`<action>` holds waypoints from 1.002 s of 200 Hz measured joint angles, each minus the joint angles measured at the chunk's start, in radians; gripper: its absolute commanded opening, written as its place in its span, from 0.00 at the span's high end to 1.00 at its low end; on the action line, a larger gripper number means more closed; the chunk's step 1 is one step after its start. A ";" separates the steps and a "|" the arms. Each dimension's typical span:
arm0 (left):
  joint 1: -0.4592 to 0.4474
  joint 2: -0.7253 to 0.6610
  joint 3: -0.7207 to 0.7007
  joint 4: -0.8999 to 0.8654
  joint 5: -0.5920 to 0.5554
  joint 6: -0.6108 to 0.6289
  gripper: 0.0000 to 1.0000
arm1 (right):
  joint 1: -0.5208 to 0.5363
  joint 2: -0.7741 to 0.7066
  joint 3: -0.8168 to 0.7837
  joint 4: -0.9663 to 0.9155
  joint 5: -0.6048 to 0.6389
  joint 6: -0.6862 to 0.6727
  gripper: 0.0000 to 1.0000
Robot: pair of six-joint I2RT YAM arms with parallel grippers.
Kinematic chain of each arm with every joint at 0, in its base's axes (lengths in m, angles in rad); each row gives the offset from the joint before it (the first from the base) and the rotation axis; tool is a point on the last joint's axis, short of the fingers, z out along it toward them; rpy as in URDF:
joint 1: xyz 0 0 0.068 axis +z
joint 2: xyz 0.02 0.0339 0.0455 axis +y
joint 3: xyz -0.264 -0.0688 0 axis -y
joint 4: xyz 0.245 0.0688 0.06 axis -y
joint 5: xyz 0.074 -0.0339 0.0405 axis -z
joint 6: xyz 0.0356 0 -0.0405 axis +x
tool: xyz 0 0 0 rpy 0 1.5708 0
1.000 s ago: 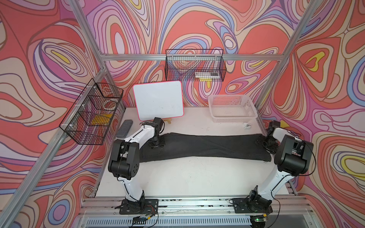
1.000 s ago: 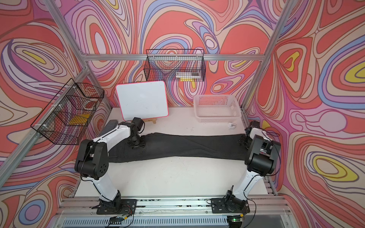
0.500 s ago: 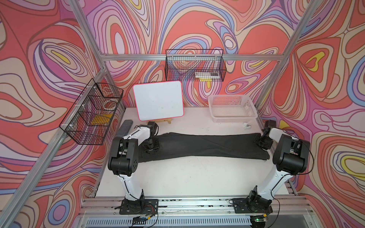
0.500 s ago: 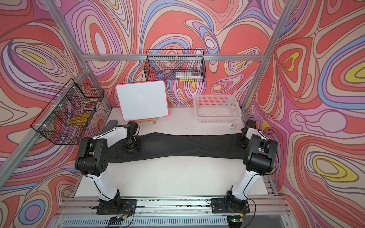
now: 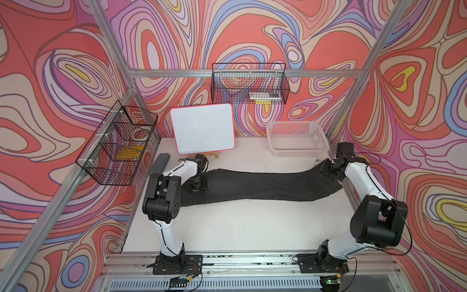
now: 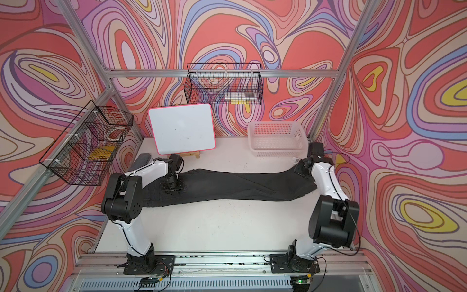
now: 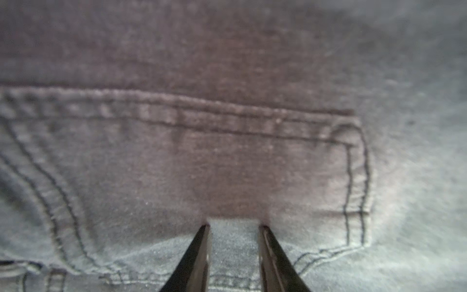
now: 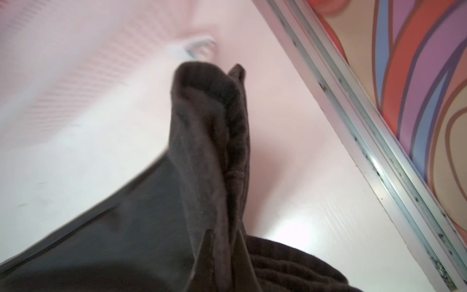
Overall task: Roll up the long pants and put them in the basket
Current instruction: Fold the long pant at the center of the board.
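The long pants (image 5: 265,187) (image 6: 240,187) lie charcoal-black and folded lengthwise across the table, waist to the left and hems to the right. My left gripper (image 5: 198,185) (image 6: 171,187) points straight down onto them near the waist. In the left wrist view its fingertips (image 7: 233,227) stand a little apart, open, pressed on the stitched back pocket (image 7: 227,151). My right gripper (image 5: 328,168) (image 6: 302,168) is at the far right hem corner. In the right wrist view it (image 8: 225,232) is shut on a raised fold of the hem (image 8: 209,126).
A white plastic basket (image 5: 298,139) stands at the back right and a pink-edged whiteboard (image 5: 203,131) at the back left. A grey eraser (image 5: 160,164) lies by the left frame. Wire baskets (image 5: 118,146) (image 5: 249,86) hang on the walls. An aluminium rail (image 8: 353,126) runs close beside the right gripper.
The right gripper has closed on the far hem corner and pulled it up off the table. The left gripper has shifted slightly on the waist end and stays pressed there.
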 measured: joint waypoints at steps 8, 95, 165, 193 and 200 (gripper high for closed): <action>-0.010 0.002 0.000 0.003 -0.001 0.000 0.64 | 0.049 -0.049 0.031 -0.006 -0.004 0.014 1.00; -0.178 0.078 0.111 -0.008 0.021 -0.027 0.64 | 0.583 -0.005 0.269 -0.053 -0.033 0.219 1.00; -0.209 -0.074 0.071 0.032 0.263 -0.148 0.52 | 0.765 0.085 0.438 0.039 -0.067 0.302 1.00; -0.018 -0.264 0.067 0.012 0.259 -0.157 0.51 | 0.898 0.204 0.440 0.089 -0.090 0.329 1.00; 0.014 -0.291 0.069 0.005 0.252 -0.154 0.51 | 0.926 0.237 0.440 0.101 -0.098 0.337 1.00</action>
